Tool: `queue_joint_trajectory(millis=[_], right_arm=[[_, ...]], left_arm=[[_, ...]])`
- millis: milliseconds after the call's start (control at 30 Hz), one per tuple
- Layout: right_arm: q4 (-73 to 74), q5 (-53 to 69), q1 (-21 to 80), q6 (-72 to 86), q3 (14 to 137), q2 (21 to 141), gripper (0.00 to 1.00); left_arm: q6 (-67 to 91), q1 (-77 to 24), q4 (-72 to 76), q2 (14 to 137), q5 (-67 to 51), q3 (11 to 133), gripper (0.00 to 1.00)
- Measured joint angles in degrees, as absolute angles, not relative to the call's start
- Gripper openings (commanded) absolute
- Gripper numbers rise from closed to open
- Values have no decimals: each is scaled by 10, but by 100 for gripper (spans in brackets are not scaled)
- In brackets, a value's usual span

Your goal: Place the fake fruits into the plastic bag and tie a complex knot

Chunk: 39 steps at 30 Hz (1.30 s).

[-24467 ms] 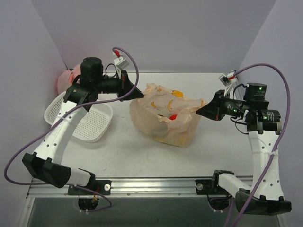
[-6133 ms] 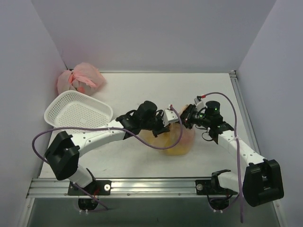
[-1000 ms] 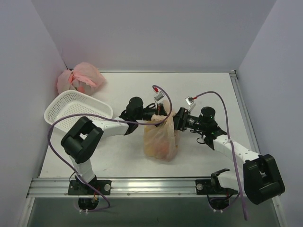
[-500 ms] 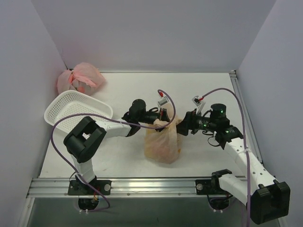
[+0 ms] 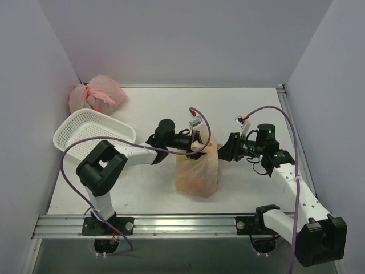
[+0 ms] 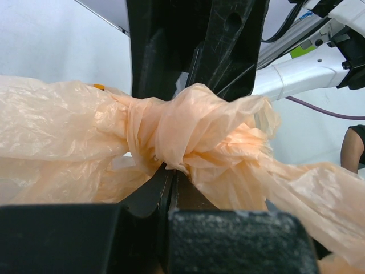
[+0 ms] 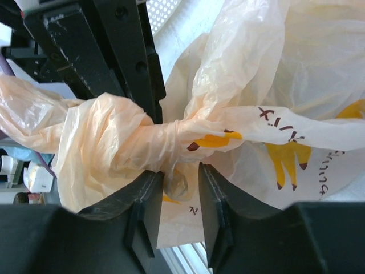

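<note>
The plastic bag (image 5: 197,171), pale orange with yellow banana prints, stands upright at mid-table, its neck twisted into a knot (image 5: 204,147). The fake fruits are hidden inside it. My left gripper (image 5: 197,142) is at the knot from the left. In the left wrist view it (image 6: 171,174) is shut on a fold of the bag just under the knot (image 6: 182,131). My right gripper (image 5: 222,152) is just right of the knot. In the right wrist view its jaws (image 7: 181,174) stand a little apart under the knotted strand (image 7: 154,137), with only loose film between them.
A white mesh basket (image 5: 94,137) sits at the left. A plain pink tied bag (image 5: 94,94) lies in the back left corner. Walls close in the table at the left, back and right. A metal rail (image 5: 182,222) runs along the near edge.
My right arm has moved lower and to the left, up to the knot. The bag has shifted slightly toward the near edge and its neck is pulled tighter. My left gripper keeps its hold.
</note>
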State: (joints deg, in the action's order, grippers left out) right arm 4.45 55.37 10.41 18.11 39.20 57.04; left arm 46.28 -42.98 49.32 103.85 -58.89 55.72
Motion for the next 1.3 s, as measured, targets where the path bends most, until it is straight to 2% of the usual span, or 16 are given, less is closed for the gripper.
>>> queue_joint_trajectory(millis=[433, 467, 567, 933, 1000, 1200, 1300], right_arm=[[-79, 543, 135, 290, 370, 576, 58], [-89, 538, 142, 300, 365, 576, 67], [-128, 517, 167, 334, 341, 576, 75], [-321, 470, 185, 522, 264, 578, 75], [-358, 459, 185, 557, 264, 581, 72], [-412, 447, 178, 597, 263, 585, 75], [-396, 462, 172, 564, 262, 586, 85]], left_arm=[[481, -442, 536, 1048, -591, 557, 0], [487, -442, 541, 1052, -591, 558, 0], [497, -444, 553, 1061, -587, 564, 0], [512, -445, 564, 1074, -553, 602, 0], [522, -445, 564, 1079, -550, 626, 0], [539, -441, 573, 1080, -547, 651, 0], [544, -442, 589, 1082, -549, 634, 0]])
